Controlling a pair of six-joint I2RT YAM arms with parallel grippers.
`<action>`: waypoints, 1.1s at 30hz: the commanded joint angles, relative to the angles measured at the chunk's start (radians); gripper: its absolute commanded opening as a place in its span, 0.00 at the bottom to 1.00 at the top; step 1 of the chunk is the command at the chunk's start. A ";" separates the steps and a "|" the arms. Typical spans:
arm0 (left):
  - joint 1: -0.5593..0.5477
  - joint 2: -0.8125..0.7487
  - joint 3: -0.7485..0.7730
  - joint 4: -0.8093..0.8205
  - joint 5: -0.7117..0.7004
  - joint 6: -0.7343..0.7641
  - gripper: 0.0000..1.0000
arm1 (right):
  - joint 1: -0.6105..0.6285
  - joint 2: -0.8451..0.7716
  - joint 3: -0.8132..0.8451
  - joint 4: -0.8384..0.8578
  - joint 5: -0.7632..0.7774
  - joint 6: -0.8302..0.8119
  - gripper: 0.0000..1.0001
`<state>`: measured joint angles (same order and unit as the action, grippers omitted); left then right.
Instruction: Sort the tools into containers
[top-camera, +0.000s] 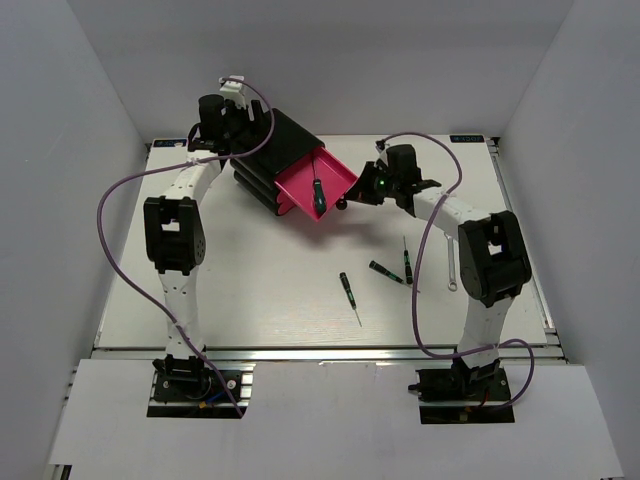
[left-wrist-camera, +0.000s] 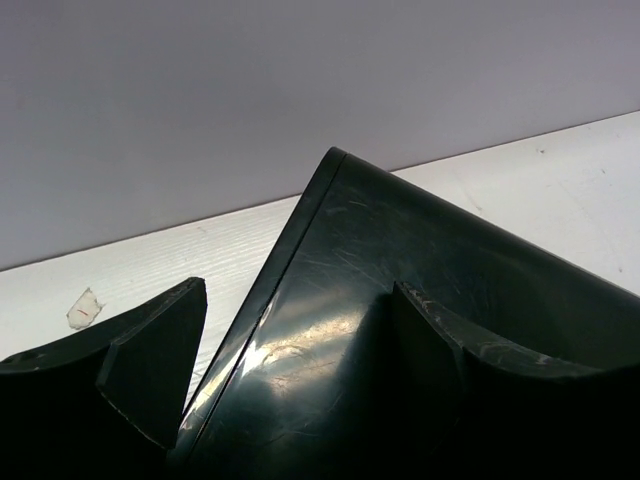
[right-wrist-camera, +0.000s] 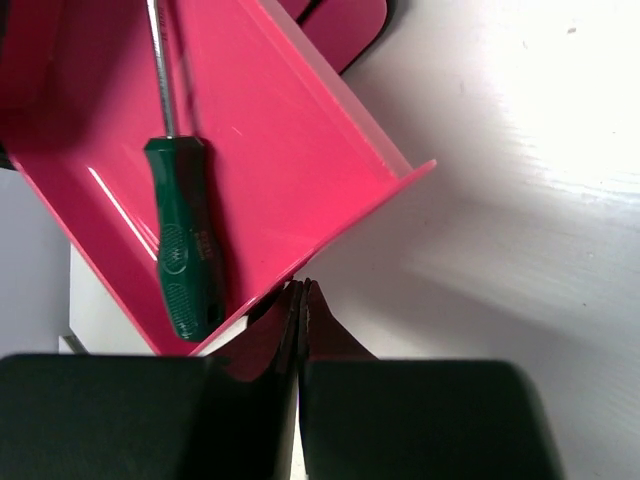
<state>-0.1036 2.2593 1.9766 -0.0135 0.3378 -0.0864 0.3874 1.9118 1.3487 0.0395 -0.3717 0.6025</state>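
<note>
The screwdriver (top-camera: 318, 196) lies in the top drawer (top-camera: 335, 175). That drawer is pulled out of the casing (top-camera: 275, 140), which sits toward the far-left corner of the table (top-camera: 250, 290). The right claw (right-wrist-camera: 303, 292) is pinched fully shut with nothing in it. Its tips are right at the drawer's front lip, just beside the knob (top-camera: 342, 204), though I can't tell whether they touch the lip. The left claw (left-wrist-camera: 298, 295) is spread wide at the back of the casing. One finger lies over the black shell and the other hangs off its edge, so it grips nothing.

To me this looks like the push to close the drawer. Done well, the closed tips would press square on the front face near the knob, along the line the drawer slides. That way it shouldn't jam crooked. It wants a slow push, because the screwdriver is loose and would likely roll. The left claw ought to back the casing firmly, or the stack may skid toward the far edge.

Three precision drivers (top-camera: 349, 295) (top-camera: 385, 270) (top-camera: 406, 260) and the wrench (top-camera: 452, 272) lie on the bare table toward the right edge, not yet sorted.
</note>
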 joint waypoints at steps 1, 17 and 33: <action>-0.057 -0.006 -0.062 -0.212 0.107 -0.075 0.83 | 0.031 -0.048 0.127 0.218 -0.072 0.037 0.00; -0.057 -0.010 -0.085 -0.198 0.095 -0.081 0.83 | -0.008 -0.179 -0.097 0.119 0.050 -0.026 0.00; -0.057 -0.003 -0.082 -0.195 0.093 -0.084 0.83 | -0.093 -0.194 -0.154 -0.038 0.209 -0.273 0.00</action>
<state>-0.1284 2.2436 1.9450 -0.0242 0.3866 -0.1757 0.2821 1.6779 1.1782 0.0650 -0.1848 0.3832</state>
